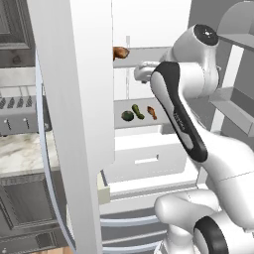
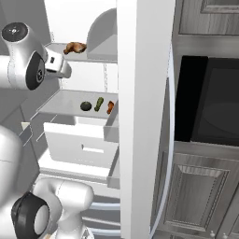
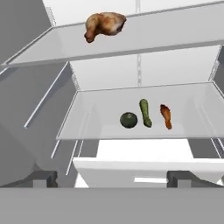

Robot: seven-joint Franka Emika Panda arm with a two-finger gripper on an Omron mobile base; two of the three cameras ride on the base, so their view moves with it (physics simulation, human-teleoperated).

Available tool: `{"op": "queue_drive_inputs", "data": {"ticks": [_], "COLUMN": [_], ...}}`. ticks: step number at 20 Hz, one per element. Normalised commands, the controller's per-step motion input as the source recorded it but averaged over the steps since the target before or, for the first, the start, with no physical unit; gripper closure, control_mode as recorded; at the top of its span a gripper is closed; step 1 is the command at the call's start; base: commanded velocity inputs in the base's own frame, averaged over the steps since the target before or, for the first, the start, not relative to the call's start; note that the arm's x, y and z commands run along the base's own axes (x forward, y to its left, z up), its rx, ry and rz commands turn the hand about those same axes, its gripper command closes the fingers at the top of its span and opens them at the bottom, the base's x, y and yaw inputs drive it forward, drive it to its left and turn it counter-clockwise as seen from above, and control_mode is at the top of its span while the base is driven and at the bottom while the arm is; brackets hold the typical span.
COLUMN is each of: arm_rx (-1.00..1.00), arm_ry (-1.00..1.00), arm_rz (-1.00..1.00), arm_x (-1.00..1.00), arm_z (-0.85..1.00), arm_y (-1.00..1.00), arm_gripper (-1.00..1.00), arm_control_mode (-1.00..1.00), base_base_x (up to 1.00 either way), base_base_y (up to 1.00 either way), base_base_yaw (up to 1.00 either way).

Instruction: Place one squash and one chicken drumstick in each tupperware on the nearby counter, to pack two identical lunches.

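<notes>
Claw (image 3: 112,178) spread wide, empty, before fridge shelf (image 3: 96,124) with round squash (image 3: 128,120), slim squash (image 3: 145,113), drumstick (image 3: 166,116).

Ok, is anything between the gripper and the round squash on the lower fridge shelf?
Nothing visible. The open gripper faces the fridge, with clear space up to the round squash near the lower shelf's front edge. The long squash and slim drumstick lie beside it, apart. The plump drumstick is on the shelf above.
</notes>
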Motion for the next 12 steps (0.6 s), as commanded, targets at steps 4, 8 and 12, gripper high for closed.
{"op": "queue_drive_inputs", "data": {"ticks": [4,8,12], "arm_rx": [0.01,0.0,0.0], "arm_ry": [-0.11,-0.22,-0.12], "arm_rz": [0.0,0.04,0.02], "arm_x": [0.05,0.22,0.08], "arm_z": [0.05,0.0,0.09], "arm_y": [0.21,0.18,0.05], "arm_gripper": [-1.0,-1.0,-1.0], "arm_control_mode": [-1.0,-1.0,-1.0], "base_base_x": [0.0,0.0,0.0], "base_base_y": [0.0,0.0,0.0], "base_base_yaw": [0.0,0.0,0.0]}}
